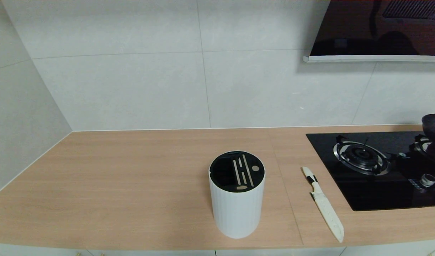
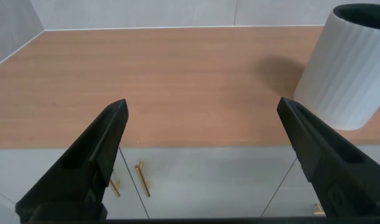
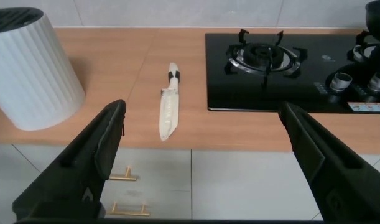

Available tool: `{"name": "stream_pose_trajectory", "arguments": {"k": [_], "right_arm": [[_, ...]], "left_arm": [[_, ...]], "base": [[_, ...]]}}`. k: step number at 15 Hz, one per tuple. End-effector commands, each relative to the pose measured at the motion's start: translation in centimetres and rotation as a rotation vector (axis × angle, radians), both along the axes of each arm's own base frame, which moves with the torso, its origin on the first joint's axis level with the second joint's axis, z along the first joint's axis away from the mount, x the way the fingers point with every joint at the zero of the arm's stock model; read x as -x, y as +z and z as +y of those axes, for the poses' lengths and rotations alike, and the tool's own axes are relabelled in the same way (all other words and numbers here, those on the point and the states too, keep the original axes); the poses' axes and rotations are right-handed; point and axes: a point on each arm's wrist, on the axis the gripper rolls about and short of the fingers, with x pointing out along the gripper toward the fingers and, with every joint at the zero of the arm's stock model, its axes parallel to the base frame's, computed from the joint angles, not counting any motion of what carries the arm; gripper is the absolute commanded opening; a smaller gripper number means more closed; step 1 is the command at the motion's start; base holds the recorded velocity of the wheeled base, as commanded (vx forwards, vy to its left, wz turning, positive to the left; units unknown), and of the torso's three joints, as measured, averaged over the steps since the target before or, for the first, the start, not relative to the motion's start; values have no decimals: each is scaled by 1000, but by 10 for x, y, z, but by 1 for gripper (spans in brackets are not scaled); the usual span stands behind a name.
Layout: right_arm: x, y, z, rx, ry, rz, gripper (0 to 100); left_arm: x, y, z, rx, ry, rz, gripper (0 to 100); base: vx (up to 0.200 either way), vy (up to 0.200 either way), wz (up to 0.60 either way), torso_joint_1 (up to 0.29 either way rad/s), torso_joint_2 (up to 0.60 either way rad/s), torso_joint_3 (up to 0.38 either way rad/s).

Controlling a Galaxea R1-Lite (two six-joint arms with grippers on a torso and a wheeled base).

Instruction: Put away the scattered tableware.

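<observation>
Knife [image 1: 322, 203] lies flat on bench [image 1: 132, 177] right of the white holder [image 1: 237, 202], not touching; left end effector [image 2: 202, 107] and right end effector [image 3: 203, 111] both spread wide, empty.

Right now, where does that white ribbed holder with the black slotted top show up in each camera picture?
Head view: the white holder stands upright near the counter's front, mid-picture, knife to its right.
Left wrist view: the holder stands just beyond the open left claw, cut by the frame.
Right wrist view: the holder stands beside the knife, away from the stove.
Shared landmark: the wooden counter it stands on.
</observation>
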Motion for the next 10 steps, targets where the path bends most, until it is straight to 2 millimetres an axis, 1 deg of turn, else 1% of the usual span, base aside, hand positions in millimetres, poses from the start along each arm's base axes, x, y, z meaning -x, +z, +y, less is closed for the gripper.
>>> {"name": "stream_pose_trajectory", "arguments": {"k": [1, 10], "right_arm": [[0, 0, 0, -1, -1, 1, 100], [0, 0, 0, 5, 1, 0, 100]], "left_arm": [[0, 0, 0, 0, 0, -1, 100], [0, 0, 0, 0, 0, -1, 100]], "base": [[0, 0, 0, 0, 0, 0], [0, 0, 0, 0, 0, 0]]}}
